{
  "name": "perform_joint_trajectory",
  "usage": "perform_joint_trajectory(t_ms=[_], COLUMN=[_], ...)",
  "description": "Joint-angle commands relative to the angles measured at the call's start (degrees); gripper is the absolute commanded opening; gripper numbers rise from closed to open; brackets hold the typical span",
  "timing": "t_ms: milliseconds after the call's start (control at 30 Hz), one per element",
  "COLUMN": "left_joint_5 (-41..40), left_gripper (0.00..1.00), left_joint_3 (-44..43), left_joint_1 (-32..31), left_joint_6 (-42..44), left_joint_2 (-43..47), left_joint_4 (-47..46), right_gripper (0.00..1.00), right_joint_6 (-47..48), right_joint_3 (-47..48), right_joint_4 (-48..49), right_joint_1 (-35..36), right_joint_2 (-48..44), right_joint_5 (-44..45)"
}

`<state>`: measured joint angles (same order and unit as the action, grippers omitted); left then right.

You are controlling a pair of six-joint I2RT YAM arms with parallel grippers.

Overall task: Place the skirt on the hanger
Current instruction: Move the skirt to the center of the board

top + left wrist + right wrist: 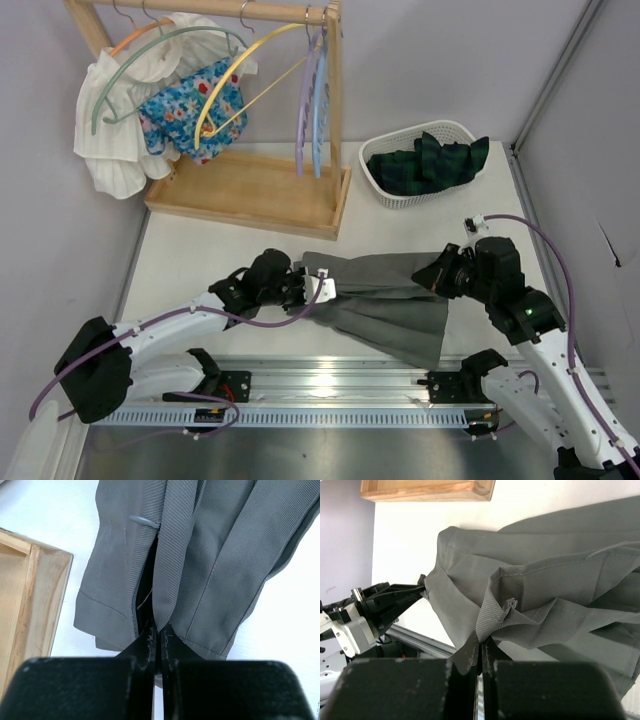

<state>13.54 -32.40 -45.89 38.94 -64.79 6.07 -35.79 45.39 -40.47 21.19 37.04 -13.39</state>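
Note:
A grey skirt [385, 300] is stretched between my two grippers, just above the white table. My left gripper [305, 292] is shut on the waistband at the skirt's left end [165, 580]. At the right end [535, 595], my right gripper [437, 275] is shut on a bunched fold of the waistband. The hangers hang on the wooden rack at the back left: a yellow hanger [235, 75] and lilac and blue hangers [312, 95] carry nothing, and a green hanger [140, 65] sits with clothes.
The wooden rack's base tray [250, 190] lies just behind the skirt. A white garment [115, 130] and a blue floral one [185, 110] hang on the rack. A white basket [425, 165] with dark green cloth stands at the back right. Metal rail [330, 385] runs along the near edge.

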Motion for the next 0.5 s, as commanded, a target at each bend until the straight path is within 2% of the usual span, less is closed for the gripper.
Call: perform_joint_trajectory(t_ms=[0, 333, 433, 467], left_joint_5=[-6.2, -5.5, -7.0, -7.5], left_gripper=[0.0, 0.0, 0.0, 0.01], left_joint_3=[2.1, 0.9, 0.4, 0.3], left_joint_1=[1.2, 1.2, 0.6, 0.4], left_joint_6=[-0.5, -3.2, -4.5, -4.7], left_joint_2=[0.2, 0.7, 0.2, 0.3], left_joint_4=[7.2, 11.3, 13.4, 14.0], right_gripper=[0.0, 0.0, 0.0, 0.06], right_joint_6=[1.7, -4.3, -5.2, -5.0], right_joint_3=[4.1, -2.6, -3.8, -4.1], right_joint_4=[-3.1, -12.6, -18.2, -19.4], right_joint_1=[-0.4, -0.4, -0.3, -0.3], right_joint_2=[-1.4, -10.8, -13.2, -14.2], right_joint_5=[1.0, -6.7, -7.0, -7.2])
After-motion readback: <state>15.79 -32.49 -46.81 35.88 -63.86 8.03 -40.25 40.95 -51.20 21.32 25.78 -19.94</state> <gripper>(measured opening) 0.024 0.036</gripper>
